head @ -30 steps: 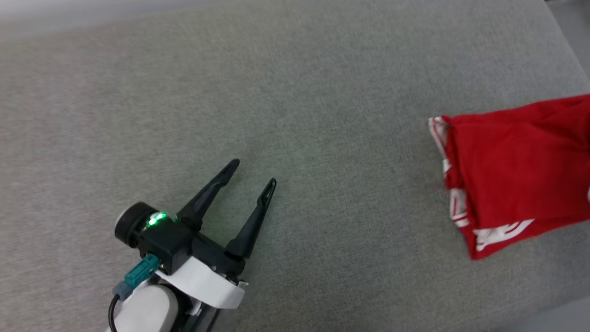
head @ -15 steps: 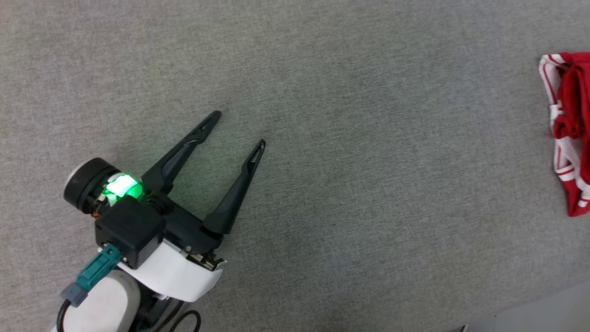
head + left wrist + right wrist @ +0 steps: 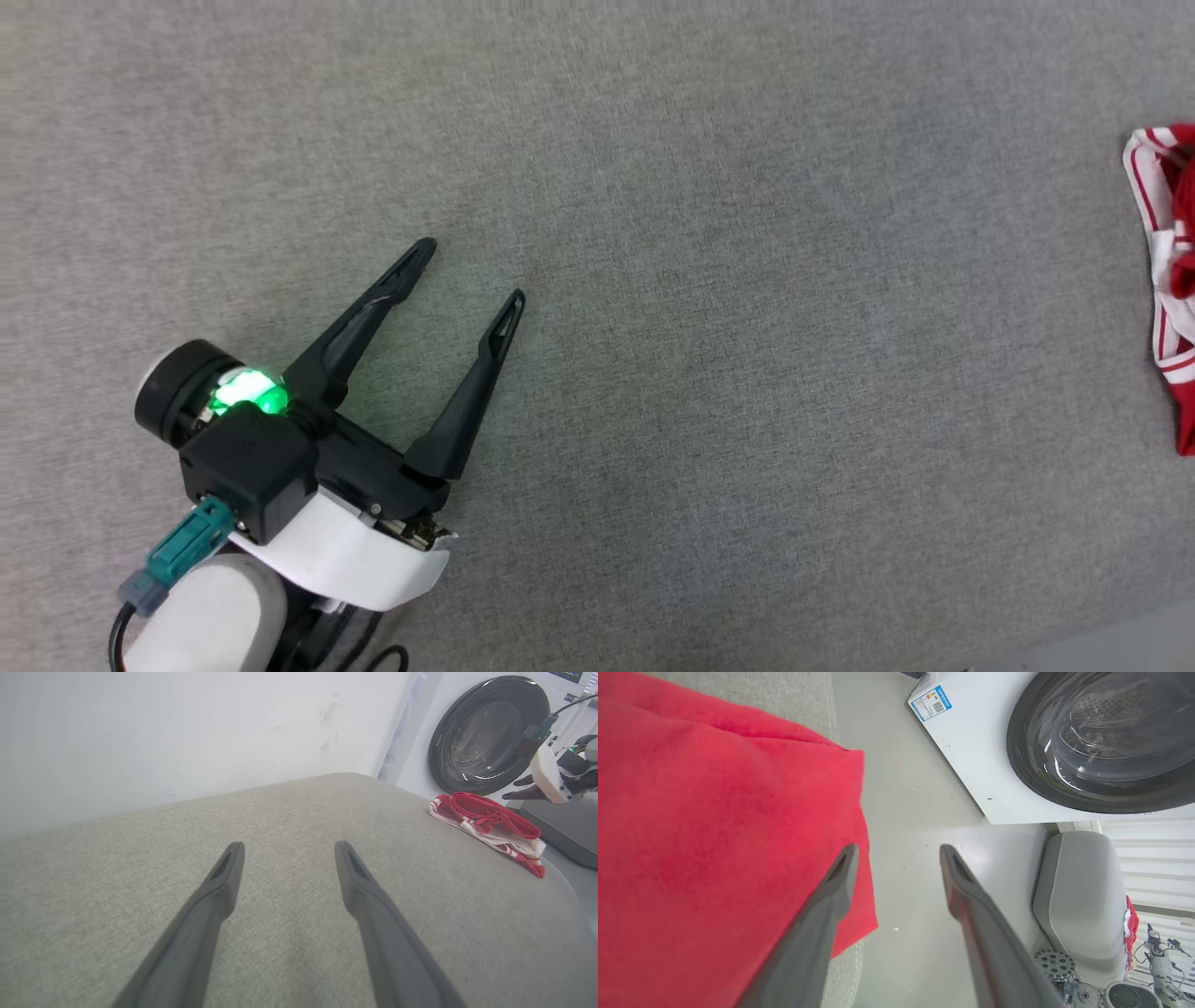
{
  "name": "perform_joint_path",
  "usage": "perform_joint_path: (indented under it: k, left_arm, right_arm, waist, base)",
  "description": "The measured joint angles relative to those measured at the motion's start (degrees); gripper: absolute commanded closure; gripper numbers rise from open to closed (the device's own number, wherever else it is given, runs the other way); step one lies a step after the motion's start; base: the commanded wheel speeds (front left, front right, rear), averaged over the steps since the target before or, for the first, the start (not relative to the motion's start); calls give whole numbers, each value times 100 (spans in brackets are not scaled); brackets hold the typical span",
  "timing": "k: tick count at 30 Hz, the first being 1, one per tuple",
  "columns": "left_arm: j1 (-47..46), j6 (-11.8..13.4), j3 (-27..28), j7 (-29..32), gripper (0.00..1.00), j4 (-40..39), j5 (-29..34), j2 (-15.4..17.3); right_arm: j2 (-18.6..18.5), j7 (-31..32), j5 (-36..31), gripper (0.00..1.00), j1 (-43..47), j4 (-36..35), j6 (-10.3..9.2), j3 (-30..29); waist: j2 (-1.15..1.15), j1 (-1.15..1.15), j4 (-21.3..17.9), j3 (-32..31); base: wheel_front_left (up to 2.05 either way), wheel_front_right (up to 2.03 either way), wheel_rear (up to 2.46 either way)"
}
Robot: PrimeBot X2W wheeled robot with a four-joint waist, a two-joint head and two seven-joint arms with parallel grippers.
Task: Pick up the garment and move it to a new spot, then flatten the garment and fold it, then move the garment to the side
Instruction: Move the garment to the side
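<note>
The garment (image 3: pixel 1167 271) is a red T-shirt with white parts and red-and-white striped trim, folded into a compact, slightly rumpled bundle. It lies on the grey fabric surface (image 3: pixel 653 280) at the far right, and the head view's border cuts it off. In the left wrist view the garment (image 3: pixel 486 823) has loose red folds on top, with the striped white layer showing beneath along its near side. In the right wrist view the garment (image 3: pixel 714 835) shows as plain red cloth, one squared corner reaching the surface's right edge.
</note>
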Motion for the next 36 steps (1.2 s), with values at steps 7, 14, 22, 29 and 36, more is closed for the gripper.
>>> perform_joint_path:
  k: [7, 14, 22, 29, 36]
  left_arm:
    - [98, 67, -2, -403, 0, 553, -146, -223]
    - [432, 183, 274, -745, 0, 1213, -419, -441]
    - [881, 372, 669, -850, 0, 1680, -548, -717]
    - [1174, 426, 867, -859, 0, 1914, -615, -936]
    - [1439, 417, 922, -869, 0, 2118, -516, -1069]
  right_arm:
    - [-54, -113, -31, 0, -55, 23, 0, 62]
    - [204, -353, 662, 0, -74, -477, 0, 221]
    - [927, -542, 2093, 0, 657, -2153, -1, 394]
    - [1678, -982, 2348, 0, 1811, -3790, -2, 305]
    - [2514, -1370, 2003, 0, 3189, -4655, -2, 298]
  waist:
    - [0, 0, 116, -500]
    - [0, -1, 273, -1254]
    - [0, -2, 547, -2135]
    - [0, -2, 880, -2659]
    - [1, -2, 1178, -3107]
  base:
    - [0, 0, 0]
    - [0, 0, 0]
    - [0, 0, 0]
    - [0, 0, 0]
    - [0, 0, 0]
